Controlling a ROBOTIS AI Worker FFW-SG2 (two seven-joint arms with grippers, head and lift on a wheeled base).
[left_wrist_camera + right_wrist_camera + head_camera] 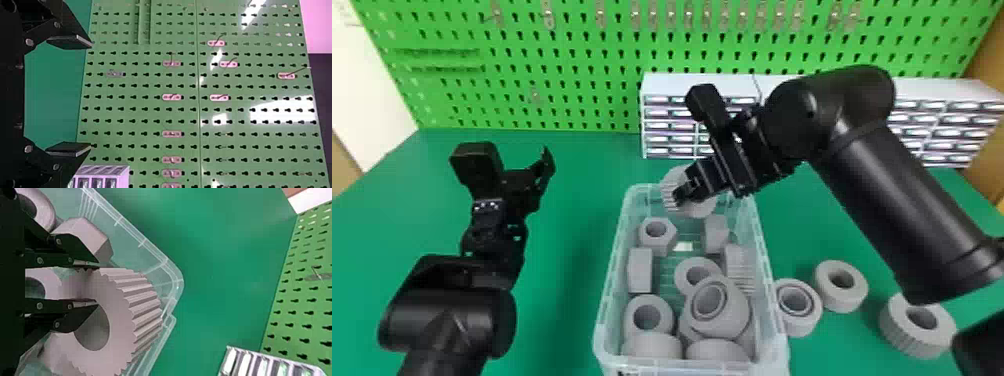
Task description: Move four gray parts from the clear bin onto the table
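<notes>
**Gray toothed gear [119, 325] pinched at the clear bin [613, 270]**

Black and angular, the left end effector [528, 172] hangs over the green bench [567, 210], fingers spread. Next, the translucent plastic bin holds smooth rings [631, 312] and faceted hexagonal nuts [657, 245]. At its far end, the right end effector [679, 196] pinches the gear's thick wall, one finger in the round hole. Rightward on the bench: a ring with a grooved face [802, 322], a plain ring [832, 300], a ridged gear [902, 332].
</notes>
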